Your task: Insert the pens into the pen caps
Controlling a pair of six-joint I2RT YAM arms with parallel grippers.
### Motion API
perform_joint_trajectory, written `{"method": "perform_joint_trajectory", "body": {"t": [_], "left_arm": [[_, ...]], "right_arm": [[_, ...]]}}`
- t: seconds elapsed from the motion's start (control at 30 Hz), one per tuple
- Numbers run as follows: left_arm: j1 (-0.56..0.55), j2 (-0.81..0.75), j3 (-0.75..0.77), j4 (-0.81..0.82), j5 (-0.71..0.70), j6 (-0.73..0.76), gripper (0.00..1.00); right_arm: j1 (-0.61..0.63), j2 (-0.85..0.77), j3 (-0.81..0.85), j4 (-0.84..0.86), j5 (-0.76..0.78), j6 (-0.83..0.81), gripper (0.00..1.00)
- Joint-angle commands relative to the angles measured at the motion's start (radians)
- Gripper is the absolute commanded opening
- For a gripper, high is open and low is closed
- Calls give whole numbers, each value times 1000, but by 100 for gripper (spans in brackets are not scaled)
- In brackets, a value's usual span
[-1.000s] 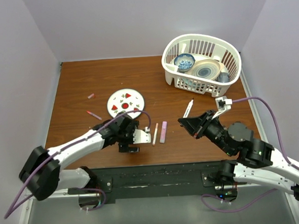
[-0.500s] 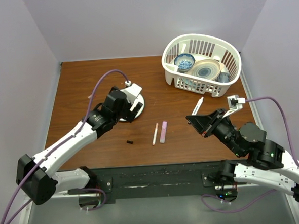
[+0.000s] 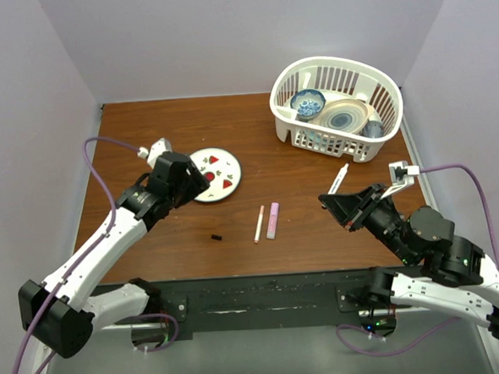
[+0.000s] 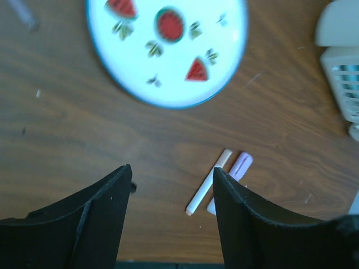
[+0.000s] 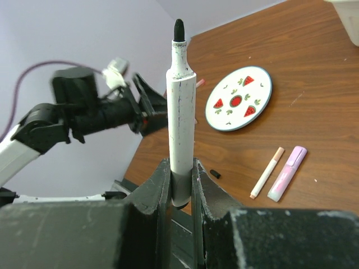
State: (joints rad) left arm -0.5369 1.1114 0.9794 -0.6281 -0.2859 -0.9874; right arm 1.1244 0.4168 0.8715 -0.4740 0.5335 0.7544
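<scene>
My right gripper (image 3: 328, 201) is shut on the lower end of the white pen (image 3: 341, 180), which it holds above the table at the right. In the right wrist view the pen (image 5: 180, 101) stands upright between my fingers (image 5: 180, 168), dark tip bare. A slim pale pen (image 3: 258, 224) and a thicker pale pink pen (image 3: 273, 220) lie side by side mid-table. A tiny dark cap (image 3: 215, 237) lies left of them. My left gripper (image 3: 192, 189) is open and empty at the plate's left edge. Its wrist view shows both pens (image 4: 208, 182) at the right finger. The reddish pen and pink caps are hidden in the top view.
A white plate with watermelon prints (image 3: 219, 174) lies left of centre. A white basket (image 3: 280, 109) holding bowls stands at the back right. Purple walls close the table on three sides.
My left gripper left the dark cap on the table, rose and swung back and left to the plate. My right gripper carried the white pen a little to the right.
</scene>
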Motion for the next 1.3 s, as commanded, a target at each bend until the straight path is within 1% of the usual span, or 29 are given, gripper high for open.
{"method": "perform_joint_trajectory", "body": {"t": [0.0,0.13,0.17,0.2,0.33,0.4,0.53,0.67,0.77,0.93,1.07,1.27], "left_arm": [[-3,86,1,-265,62,-373,63],[-17,116,-34,-278,77,-440,58],[-17,122,-44,-288,83,-465,56],[-17,128,-60,-297,103,-506,52],[-21,137,-122,-259,171,-574,49],[-35,142,-143,-252,172,-612,47],[-72,186,-137,-219,163,-684,45],[-95,289,-120,-196,185,-706,45],[-112,335,-104,-211,180,-721,44],[-115,373,-107,-160,172,-714,45],[-115,419,-88,-180,146,-712,47],[-115,433,-93,-168,139,-711,47]], "right_arm": [[-2,5,49,8,36,-21,0],[0,20,40,15,25,-23,0],[-2,25,40,15,20,-23,0],[-2,30,40,17,20,-24,0],[0,34,40,24,17,-32,0],[-2,31,31,35,14,-29,0],[0,34,14,44,3,-20,0],[0,46,11,54,-7,-17,0],[-2,53,12,55,-18,-17,0],[-2,57,7,63,-29,-15,0],[-2,66,6,67,-29,-17,0],[0,73,-11,93,-35,-12,0]]}}
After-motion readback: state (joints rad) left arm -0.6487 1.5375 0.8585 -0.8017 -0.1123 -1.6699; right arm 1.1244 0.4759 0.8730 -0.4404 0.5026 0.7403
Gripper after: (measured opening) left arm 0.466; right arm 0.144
